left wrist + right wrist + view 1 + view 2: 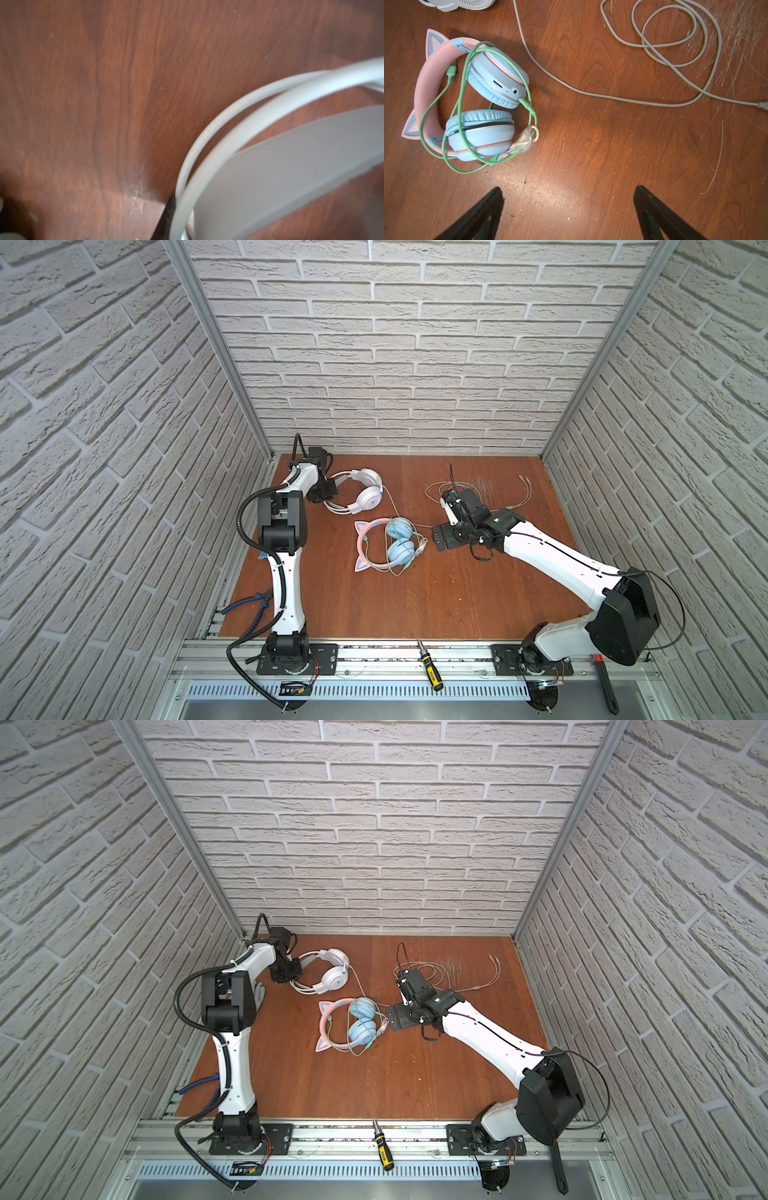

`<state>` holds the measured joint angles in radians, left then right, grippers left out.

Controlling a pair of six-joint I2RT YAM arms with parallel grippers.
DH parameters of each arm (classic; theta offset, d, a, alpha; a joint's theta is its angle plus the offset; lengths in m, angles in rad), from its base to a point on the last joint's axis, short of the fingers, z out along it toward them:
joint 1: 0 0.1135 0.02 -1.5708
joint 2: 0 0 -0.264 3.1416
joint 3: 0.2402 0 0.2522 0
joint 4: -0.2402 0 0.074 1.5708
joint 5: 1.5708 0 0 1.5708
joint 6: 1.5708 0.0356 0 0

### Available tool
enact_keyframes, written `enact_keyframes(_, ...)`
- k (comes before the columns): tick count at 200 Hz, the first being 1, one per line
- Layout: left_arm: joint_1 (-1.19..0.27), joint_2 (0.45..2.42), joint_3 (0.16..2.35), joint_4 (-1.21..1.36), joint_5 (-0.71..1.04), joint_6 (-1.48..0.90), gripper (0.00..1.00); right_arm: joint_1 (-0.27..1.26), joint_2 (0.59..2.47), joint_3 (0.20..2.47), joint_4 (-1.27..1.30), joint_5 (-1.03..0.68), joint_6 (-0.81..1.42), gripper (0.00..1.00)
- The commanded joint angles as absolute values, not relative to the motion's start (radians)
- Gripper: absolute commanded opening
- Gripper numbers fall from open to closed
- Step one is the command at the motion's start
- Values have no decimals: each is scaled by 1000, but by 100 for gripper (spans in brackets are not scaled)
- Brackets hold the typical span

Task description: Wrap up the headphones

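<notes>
The white headphones (365,489) lie at the back left of the wooden table (415,605), seen in both top views. My left gripper (325,491) sits at their headband. In the left wrist view the headband (291,166) and its thin white hoops cross the right of the picture, one black finger (169,214) lies against a hoop, and the other finger is hidden. Their white cable (675,52) trails right into loose loops. The pink cat-ear headphones (483,104) lie mid-table with the green cable (463,116) looped round the cups. My right gripper (568,193) hangs open just right of them, holding nothing.
Blue-handled pliers (249,605) lie at the table's left edge beside the left arm. A yellow-and-black screwdriver (430,666) rests on the front rail, and a black tool (606,684) lies at its right end. Brick-pattern walls close in three sides.
</notes>
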<state>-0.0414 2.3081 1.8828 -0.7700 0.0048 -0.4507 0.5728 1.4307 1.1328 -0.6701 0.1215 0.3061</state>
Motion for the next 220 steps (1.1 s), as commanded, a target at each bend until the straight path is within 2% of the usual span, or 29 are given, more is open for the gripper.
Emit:
enact_keyframes(1, -53, 2322, 1846, -808, 35, -466, 23, 568, 1428, 1129, -652, 106, 299, 99)
enact_keyframes(31, -52, 2331, 1842, -808, 35, -468, 21, 566, 1436, 1132, -650, 95, 297, 99)
enact_keyframes(62, -51, 2320, 1842, -803, 39, -479, 0, 555, 1434, 1132, -645, 67, 297, 99)
enact_keyframes(154, -63, 2182, 1966, -811, 227, -492, 0, 468, 1458, 1198, -626, -70, 223, 98)
enact_keyframes(220, -94, 2066, 2055, -859, 353, -505, 0, 454, 1579, 1297, -429, -182, 171, 97)
